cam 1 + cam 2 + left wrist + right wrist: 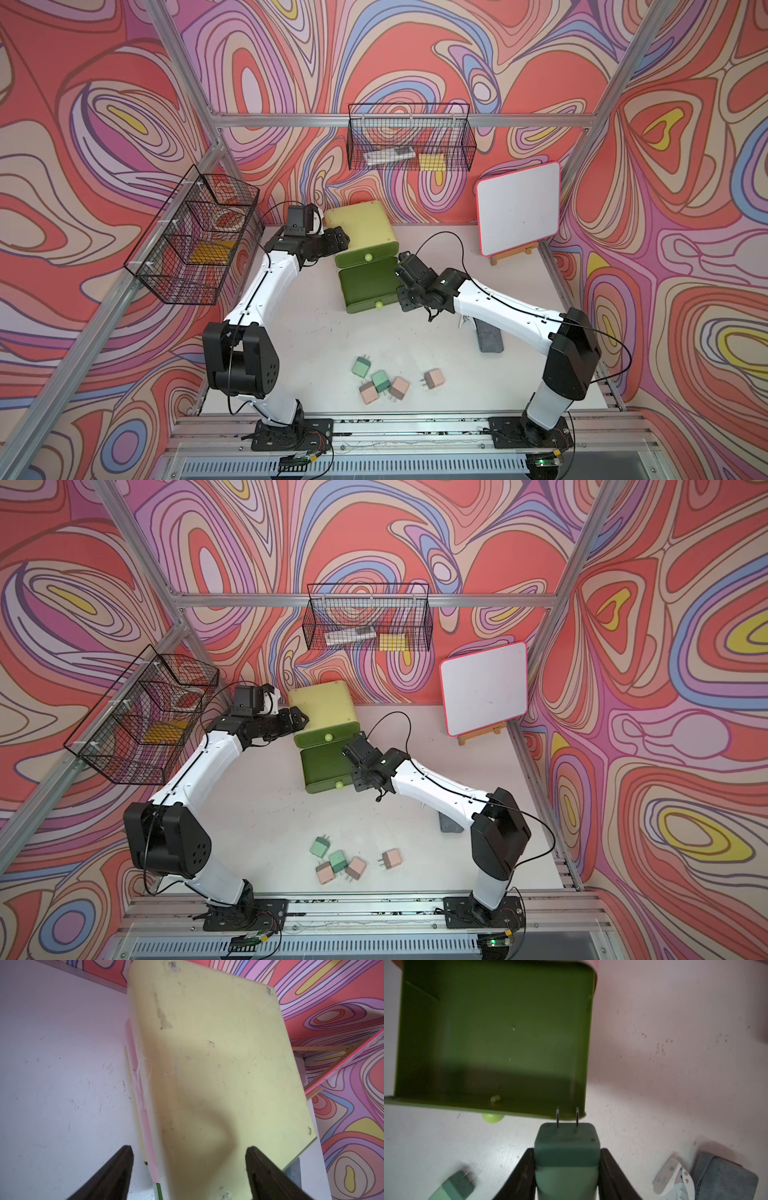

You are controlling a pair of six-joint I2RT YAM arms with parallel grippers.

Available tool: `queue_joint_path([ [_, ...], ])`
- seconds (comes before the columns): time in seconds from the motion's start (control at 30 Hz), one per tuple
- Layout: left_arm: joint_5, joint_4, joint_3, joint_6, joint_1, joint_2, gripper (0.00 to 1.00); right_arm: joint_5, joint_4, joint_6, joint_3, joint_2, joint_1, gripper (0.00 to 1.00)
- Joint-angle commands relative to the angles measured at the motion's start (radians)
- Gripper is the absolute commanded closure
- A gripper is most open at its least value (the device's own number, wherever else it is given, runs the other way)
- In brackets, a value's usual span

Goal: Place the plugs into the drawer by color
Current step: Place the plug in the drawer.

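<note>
While the right tool (567, 1150) clamps a plug (566, 1138), the drawer (488, 1032) lies ahead.

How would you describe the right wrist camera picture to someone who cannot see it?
The right tool grips a mint green plug, prongs pointing at an open, seemingly empty olive-green drawer. On the white table lie another green plug and a grey felt eraser.

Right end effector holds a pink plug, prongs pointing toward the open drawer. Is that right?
No. The plug in the right end effector is mint green, not pink; the right wrist view shows it. It is held with its prongs pointing toward the open drawer.
</note>
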Motion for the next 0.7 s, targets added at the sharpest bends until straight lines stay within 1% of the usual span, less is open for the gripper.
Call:
queue_joint_path([
  [0.0,-0.002,-0.028,-0.006,0.017,-0.003,0.000,0.16,0.019,-0.028,-0.070,0.094,0.068,-0.010,0.58],
  [0.13,0.004,-0.027,-0.001,0.013,-0.003,0.005,0.16,0.007,-0.027,-0.095,0.224,0.167,-0.023,0.58],
  [0.27,-0.005,-0.032,-0.002,0.019,-0.003,0.003,0.16,-0.014,-0.036,-0.095,0.301,0.247,-0.030,0.58],
  [0.37,-0.002,-0.031,-0.002,0.020,-0.003,0.005,0.16,-0.023,-0.046,-0.075,0.325,0.278,-0.032,0.57],
  [0.67,0.010,-0.031,-0.004,0.018,-0.003,0.006,0.16,-0.030,-0.038,-0.034,0.329,0.340,-0.038,0.54],
])
